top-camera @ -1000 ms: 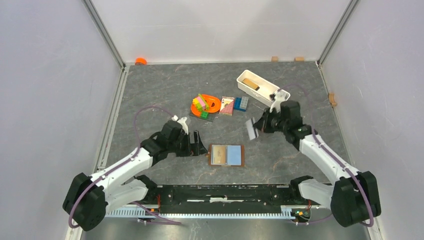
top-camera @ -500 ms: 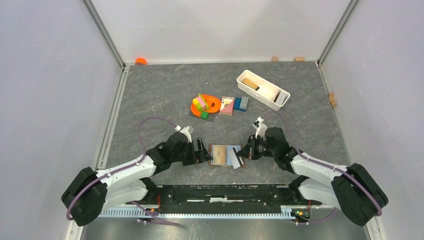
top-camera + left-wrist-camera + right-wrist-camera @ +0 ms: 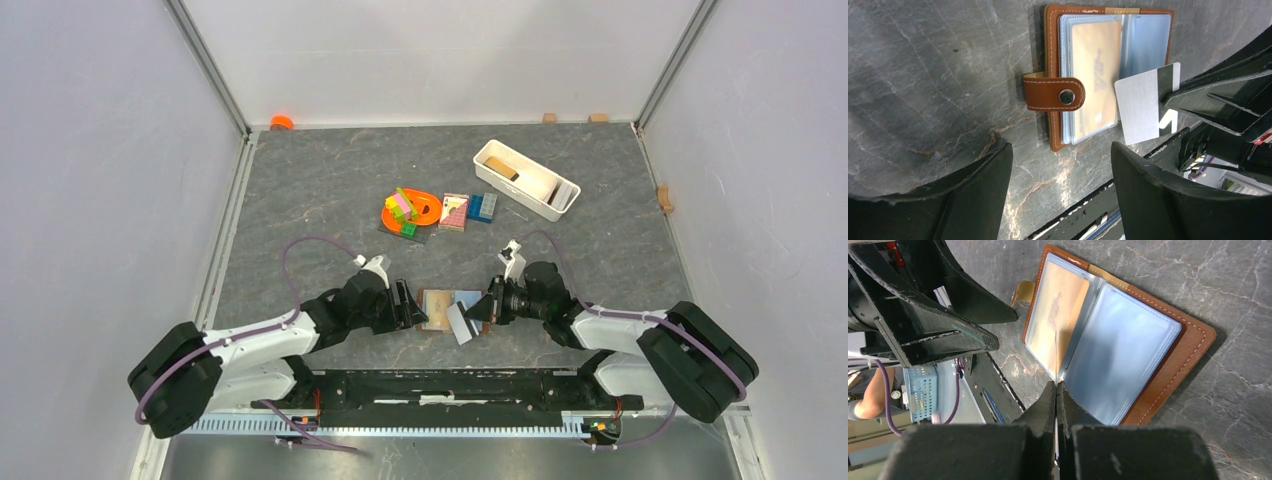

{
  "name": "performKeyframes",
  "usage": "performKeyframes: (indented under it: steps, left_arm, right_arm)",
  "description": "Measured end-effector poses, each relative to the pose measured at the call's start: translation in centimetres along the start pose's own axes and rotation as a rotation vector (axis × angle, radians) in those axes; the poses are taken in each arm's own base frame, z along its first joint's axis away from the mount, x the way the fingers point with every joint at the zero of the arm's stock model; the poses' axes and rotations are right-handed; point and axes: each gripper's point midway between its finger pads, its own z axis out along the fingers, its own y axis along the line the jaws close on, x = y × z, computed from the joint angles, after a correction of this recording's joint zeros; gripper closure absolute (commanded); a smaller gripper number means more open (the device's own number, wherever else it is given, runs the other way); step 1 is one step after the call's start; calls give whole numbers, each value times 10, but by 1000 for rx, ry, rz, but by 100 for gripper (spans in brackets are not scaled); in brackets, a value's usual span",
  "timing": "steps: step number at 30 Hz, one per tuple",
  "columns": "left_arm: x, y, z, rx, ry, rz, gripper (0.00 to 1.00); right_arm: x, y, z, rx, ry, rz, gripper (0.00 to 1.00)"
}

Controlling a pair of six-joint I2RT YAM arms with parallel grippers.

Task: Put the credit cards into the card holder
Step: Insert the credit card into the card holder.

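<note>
The brown card holder [image 3: 428, 322] lies open on the table near the front edge, also in the left wrist view [image 3: 1050, 75] and the right wrist view [image 3: 1193, 345]. A tan card [image 3: 1095, 75] sits in its left clear sleeve. The snap strap [image 3: 1066, 96] is folded over its left edge. My right gripper [image 3: 478, 312] is shut on a grey credit card with a dark stripe [image 3: 1145, 107] and holds it tilted just above the holder's middle fold; it shows edge-on in the right wrist view [image 3: 1056, 355]. My left gripper [image 3: 410, 305] is open and empty beside the holder's left edge.
A white tray [image 3: 560, 205] holding a tan flat piece [image 3: 502, 168] stands at the back right. An orange toy with coloured blocks [image 3: 410, 212], a pink-and-white block [image 3: 454, 211] and blue bricks [image 3: 483, 207] lie mid-table. The black front rail [image 3: 450, 385] runs just below the holder.
My right gripper has carried the grey card from near the tray down and left to the open holder. My left gripper has moved right, up to the holder's left edge.
</note>
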Motion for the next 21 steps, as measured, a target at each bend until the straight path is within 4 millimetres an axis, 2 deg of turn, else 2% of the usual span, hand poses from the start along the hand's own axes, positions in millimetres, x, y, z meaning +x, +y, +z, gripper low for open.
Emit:
performKeyframes:
  steps: [7,21]
  left_arm:
    - [-4,-3,9,2,-13,2,30]
    - [-10,-2,17,-20,-35,3,36]
  right_arm:
    - [5,-12,1,50,-6,51,100]
    - [6,-27,3,122,-28,116,100]
